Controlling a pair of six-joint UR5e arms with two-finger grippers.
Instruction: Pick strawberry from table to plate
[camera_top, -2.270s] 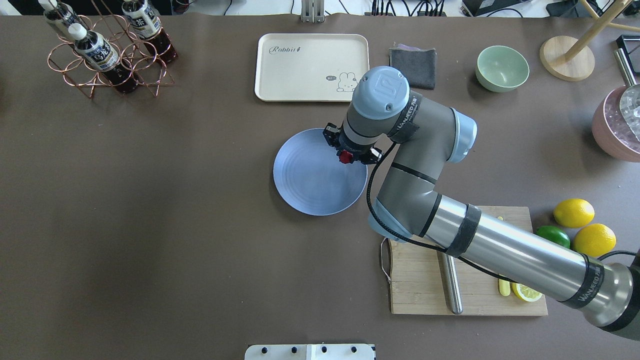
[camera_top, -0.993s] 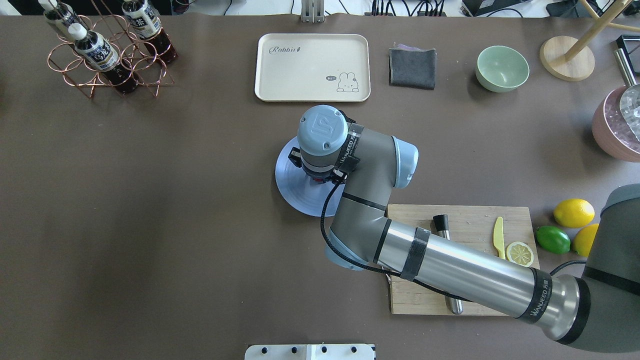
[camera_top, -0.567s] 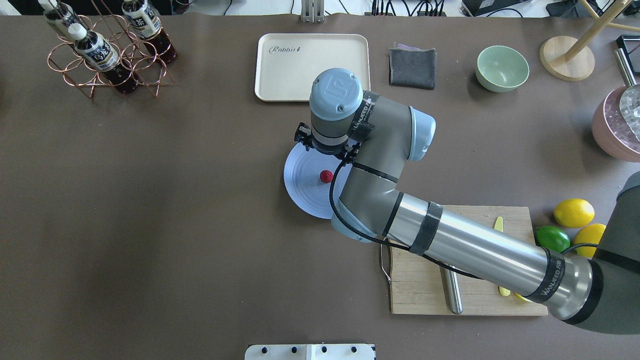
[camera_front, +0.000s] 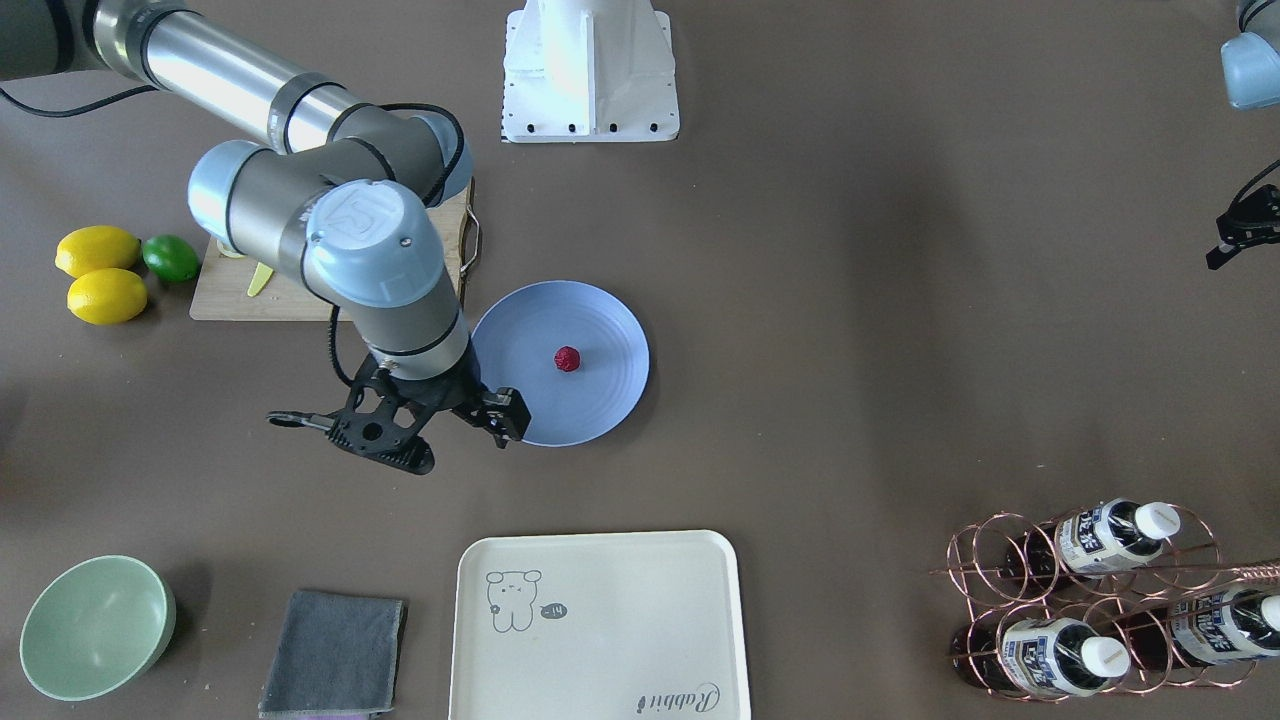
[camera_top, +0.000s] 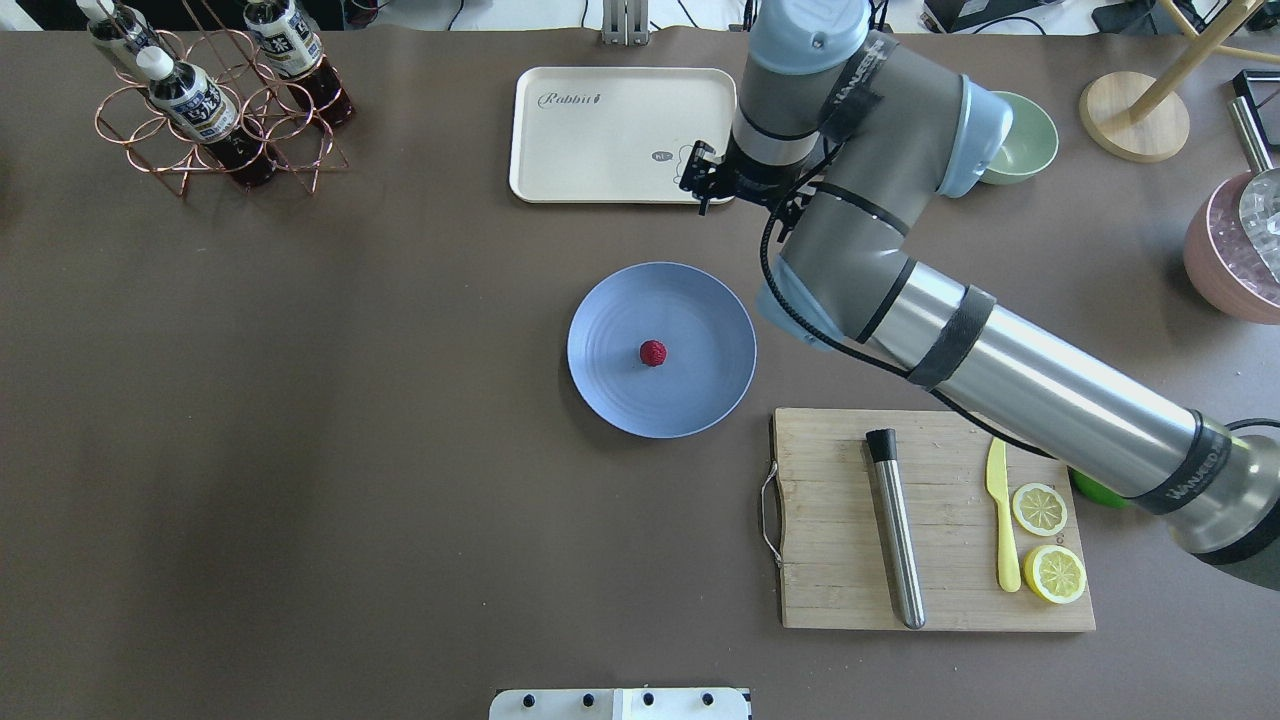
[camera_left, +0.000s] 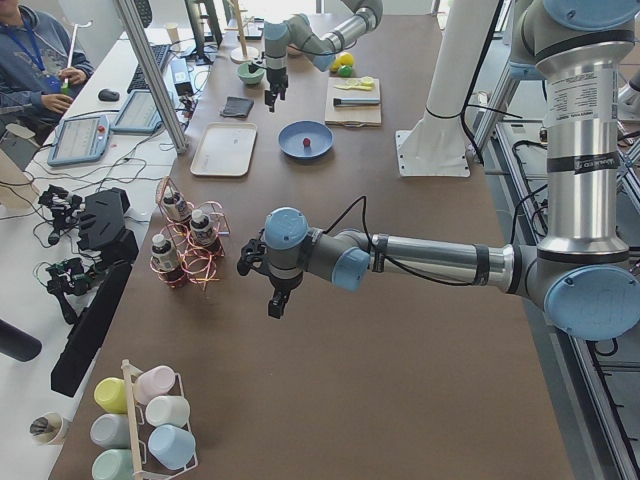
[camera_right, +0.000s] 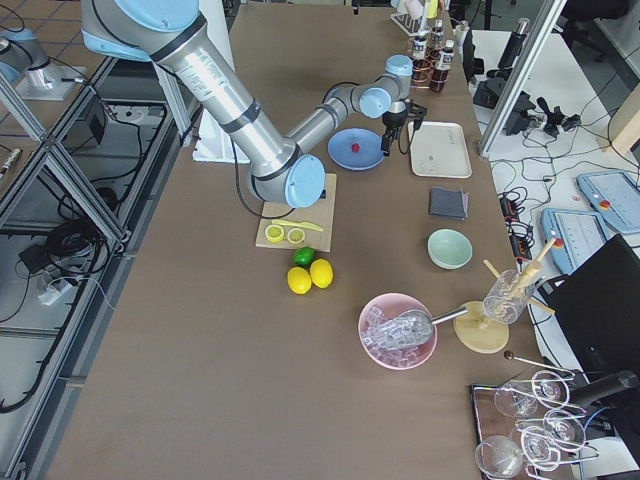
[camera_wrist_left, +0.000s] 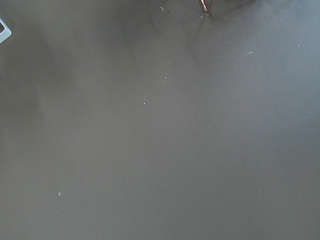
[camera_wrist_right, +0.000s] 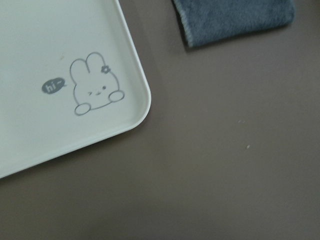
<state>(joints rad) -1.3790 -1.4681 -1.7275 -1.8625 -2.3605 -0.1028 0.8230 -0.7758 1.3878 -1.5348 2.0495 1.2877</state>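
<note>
Cutting board (camera_top: 830, 520) lies nearest the robot's base and carries a steel rod with a black tip (camera_top: 893, 540), a yellow knife (camera_top: 1001, 520) and two cut lemon pieces (camera_top: 1040, 508). Beyond it, the strawberry (camera_top: 652, 352) rests near the centre of the blue plate (camera_top: 700, 310), which sits flat on the table (camera_top: 300, 400). Right gripper (camera_front: 398, 428) hangs above the table just past the plate's far rim, jaws spread wide, holding nothing. Its wrist camera looks on the cream tray's (camera_top: 600, 130) corner and a grey cloth (camera_front: 335, 640). Left gripper (camera_front: 1243, 228) hangs over bare table, well apart from the plate; its jaws stand wide apart.
</note>
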